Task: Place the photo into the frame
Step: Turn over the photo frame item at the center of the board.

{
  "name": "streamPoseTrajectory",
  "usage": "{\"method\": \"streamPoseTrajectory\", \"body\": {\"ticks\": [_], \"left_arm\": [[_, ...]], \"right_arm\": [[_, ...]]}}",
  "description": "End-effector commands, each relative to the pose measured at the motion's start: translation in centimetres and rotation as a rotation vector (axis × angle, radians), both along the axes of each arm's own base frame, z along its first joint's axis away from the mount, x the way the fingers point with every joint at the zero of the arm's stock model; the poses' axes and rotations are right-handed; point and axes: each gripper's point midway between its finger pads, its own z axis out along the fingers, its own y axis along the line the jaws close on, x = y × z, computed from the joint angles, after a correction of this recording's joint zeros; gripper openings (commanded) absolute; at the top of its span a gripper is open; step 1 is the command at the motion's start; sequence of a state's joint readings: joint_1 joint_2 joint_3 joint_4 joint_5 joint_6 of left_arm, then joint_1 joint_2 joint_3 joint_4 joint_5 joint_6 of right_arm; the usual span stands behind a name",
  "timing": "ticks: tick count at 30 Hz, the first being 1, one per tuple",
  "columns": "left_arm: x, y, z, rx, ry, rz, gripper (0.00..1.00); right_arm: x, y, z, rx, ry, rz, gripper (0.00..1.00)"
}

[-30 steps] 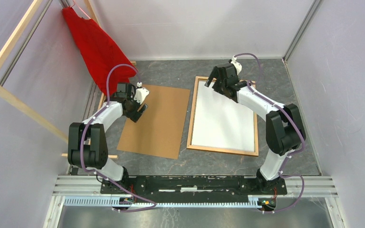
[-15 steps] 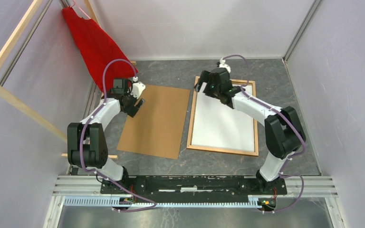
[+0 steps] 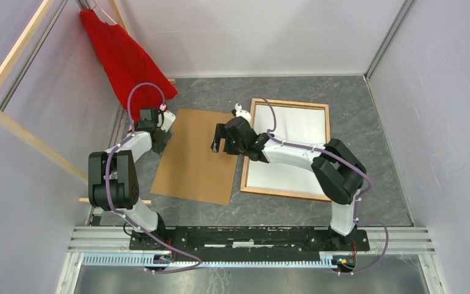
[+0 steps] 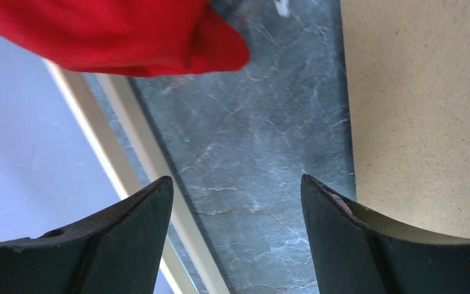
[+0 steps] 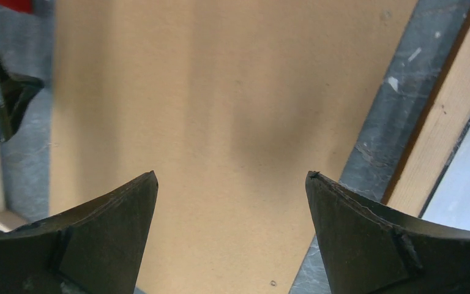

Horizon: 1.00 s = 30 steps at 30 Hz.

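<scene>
Found frame flat on table, right of centre: thin orange-brown wood, long sides running away from arm bases. Saw white sheet filling it, plain face up. Noted brown board flat to its left, slightly skewed, parted from frame by narrow strip of table. Logged right gripper spread wide, empty, over board near its right edge. Logged left gripper spread wide, empty, over bare table just left of board's left edge, close to red cloth. Marked bare table beyond board and frame.
</scene>
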<state>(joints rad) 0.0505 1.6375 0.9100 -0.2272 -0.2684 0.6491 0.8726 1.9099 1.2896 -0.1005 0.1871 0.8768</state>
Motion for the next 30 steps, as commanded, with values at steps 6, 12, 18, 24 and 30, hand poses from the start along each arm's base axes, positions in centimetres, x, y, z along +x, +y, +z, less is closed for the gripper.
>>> {"method": "streamPoseTrajectory", "body": {"ticks": [6, 12, 18, 24, 30], "left_arm": [[0.4, -0.2, -2.1, -0.013, -0.005, -0.001, 0.82], [-0.4, -1.0, -2.9, -0.057, 0.015, -0.009, 0.82], [-1.2, -2.4, -3.7, -0.127, 0.046, -0.025, 0.82], [-2.2, -4.2, -4.8, -0.185, 0.095, -0.058, 0.80], [-3.2, -5.4, -5.6, -0.231, 0.142, -0.088, 0.80]], "right_arm": [[0.8, -1.5, -2.9, -0.109, 0.041, -0.130, 0.98], [0.9, -2.9, -4.9, -0.214, 0.065, -0.173, 0.98], [0.7, -1.9, -5.8, -0.181, 0.095, -0.170, 0.98], [0.8, 2.4, -3.0, 0.085, 0.110, -0.103, 0.98], [1.7, 4.1, 3.2, 0.370, 0.047, -0.066, 0.98]]}}
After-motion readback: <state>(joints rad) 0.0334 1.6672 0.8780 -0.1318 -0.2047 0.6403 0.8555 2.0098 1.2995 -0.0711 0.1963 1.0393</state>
